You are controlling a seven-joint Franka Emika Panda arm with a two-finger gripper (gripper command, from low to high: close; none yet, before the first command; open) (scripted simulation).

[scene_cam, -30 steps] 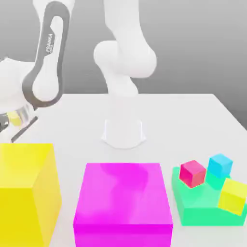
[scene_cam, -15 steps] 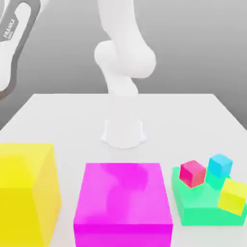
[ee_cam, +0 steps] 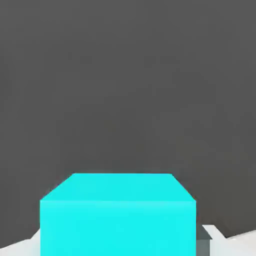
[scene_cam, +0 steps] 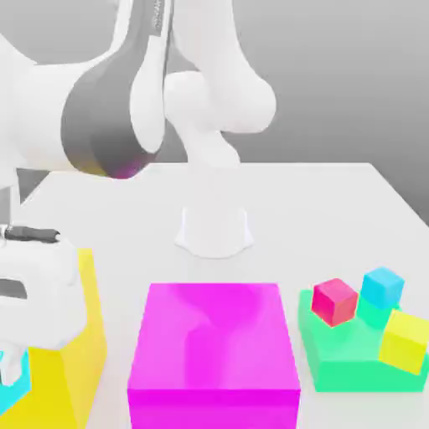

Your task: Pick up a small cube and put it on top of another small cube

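While clamped on the small turquoise-cyan cube [ee_cam: 117,215], gripper [scene_cam: 12,379] hangs beside the big yellow block [scene_cam: 71,352] (exterior view's left).

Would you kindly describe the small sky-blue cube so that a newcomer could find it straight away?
Start at the big magenta block in the foreground, then go towards the exterior view's right to the green platform beside it. Three small cubes sit on it; the sky-blue cube is at the back, behind the red-pink cube and the yellow cube.
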